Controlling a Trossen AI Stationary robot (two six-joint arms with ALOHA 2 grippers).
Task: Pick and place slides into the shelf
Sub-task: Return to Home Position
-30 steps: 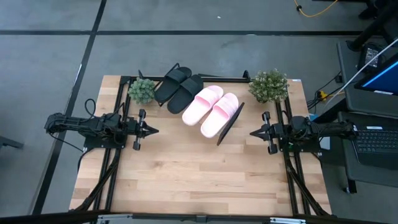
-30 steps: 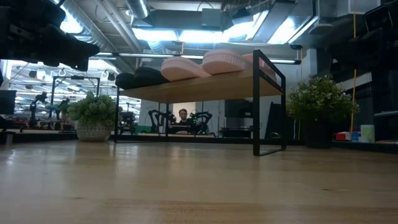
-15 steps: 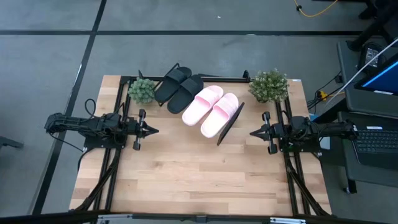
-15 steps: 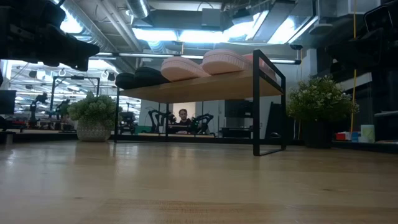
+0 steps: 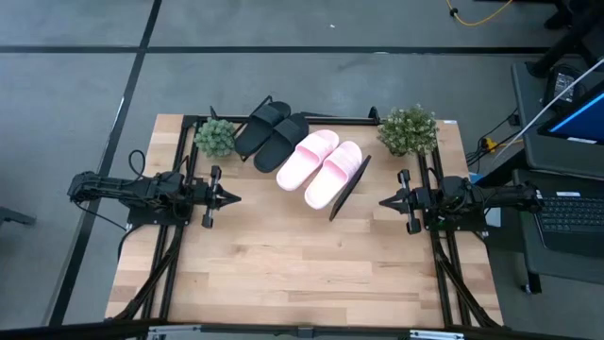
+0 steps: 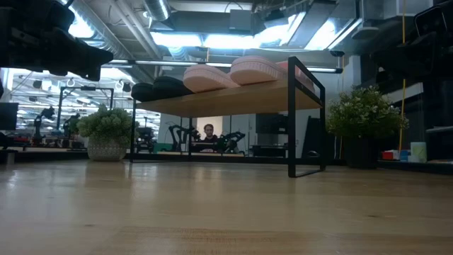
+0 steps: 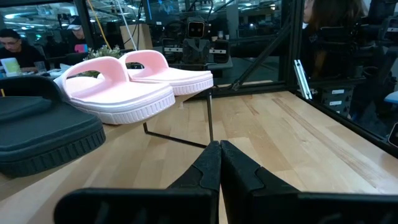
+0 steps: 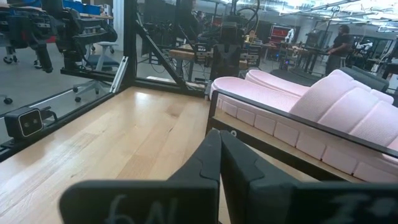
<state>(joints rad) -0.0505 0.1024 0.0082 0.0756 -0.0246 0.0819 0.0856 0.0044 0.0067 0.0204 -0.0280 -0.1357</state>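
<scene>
Two matte black slides and two pale pink slides lie side by side on the slanted shelf at the table's far middle, soles on its board. In the low view the shelf carries the pink slides and black slides above the table. My left gripper is shut and empty at the table's left, pointing right. My right gripper is shut and empty at the right, pointing left. The left wrist view shows the pink slides and a black slide past the shut fingers.
Two potted plants stand at the far corners, one left and one right of the shelf. Black frame rails run along both table sides. The near half of the wooden tabletop is bare. A person sits in the room behind.
</scene>
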